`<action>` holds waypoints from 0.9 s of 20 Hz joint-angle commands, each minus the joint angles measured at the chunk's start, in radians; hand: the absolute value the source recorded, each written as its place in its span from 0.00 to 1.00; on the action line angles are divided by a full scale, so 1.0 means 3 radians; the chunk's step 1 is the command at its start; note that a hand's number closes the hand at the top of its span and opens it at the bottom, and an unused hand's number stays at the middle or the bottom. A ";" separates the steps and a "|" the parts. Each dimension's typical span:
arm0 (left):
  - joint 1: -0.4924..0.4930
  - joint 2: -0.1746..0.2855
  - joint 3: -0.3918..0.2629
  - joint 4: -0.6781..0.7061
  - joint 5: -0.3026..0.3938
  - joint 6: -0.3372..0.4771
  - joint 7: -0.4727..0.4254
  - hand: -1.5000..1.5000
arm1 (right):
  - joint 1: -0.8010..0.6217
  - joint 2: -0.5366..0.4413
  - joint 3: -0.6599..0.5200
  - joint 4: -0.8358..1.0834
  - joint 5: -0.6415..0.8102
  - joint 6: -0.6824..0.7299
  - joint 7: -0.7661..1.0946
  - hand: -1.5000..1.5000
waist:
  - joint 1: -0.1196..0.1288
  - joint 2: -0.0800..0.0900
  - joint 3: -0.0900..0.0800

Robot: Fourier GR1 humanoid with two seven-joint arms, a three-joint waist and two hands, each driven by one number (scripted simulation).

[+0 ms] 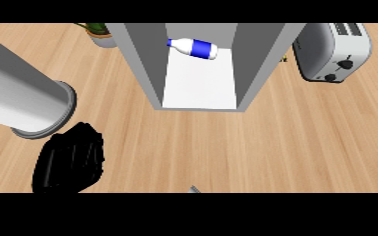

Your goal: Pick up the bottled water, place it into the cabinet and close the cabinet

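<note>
Cylinder: a big grey tube that stood on the counter on the left side.
Left hand [70, 157]: black, hung over the counter at lower left. Fingers looked pretty straight and close together, with nothing in them.
Right hand: didn't show anywhere.
Water bottle [193, 48]: lay on its side at the back of the cabinet, on the white floor, blue band showing, well apart from the left hand.
Cabinet [144, 65]: grey walls, open toward the robot. I couldn't spot a door at all.
Toaster [332, 52]: silver, just beside the cabinet's right wall.
Plant [100, 32]: poked out behind the cabinet's left wall, mostly cut off.
Counter [221, 145]: light wood.
Step in hand: my read was that the pick and the place were done, so only closing the cabinet was left.
Next move: it'd call for a hand to reach the door and swing it across the open front. With the door out of sight, I couldn't say which hand suited it.
</note>
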 commanded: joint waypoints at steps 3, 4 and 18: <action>0.0289 0.0099 0.0128 -0.0088 0.0054 -0.0180 -0.0124 1.00 | -0.0774 0.0556 0.0184 0.0656 0.0319 -0.0405 -0.0035 1.00 | 0.0033 0.0000 -0.0004; 0.0190 0.0143 0.0207 -0.0023 0.0108 -0.0261 -0.0111 1.00 | -0.0874 0.0554 0.0061 0.0720 0.0222 -0.0478 0.0028 1.00 | 0.0055 0.0012 -0.0008; 0.0504 0.0370 0.0525 -0.0126 0.0258 -0.0635 -0.0124 1.00 | -0.1738 0.0581 -0.1358 0.2181 -0.1078 -0.0464 -0.0447 1.00 | 0.0042 0.0047 0.0008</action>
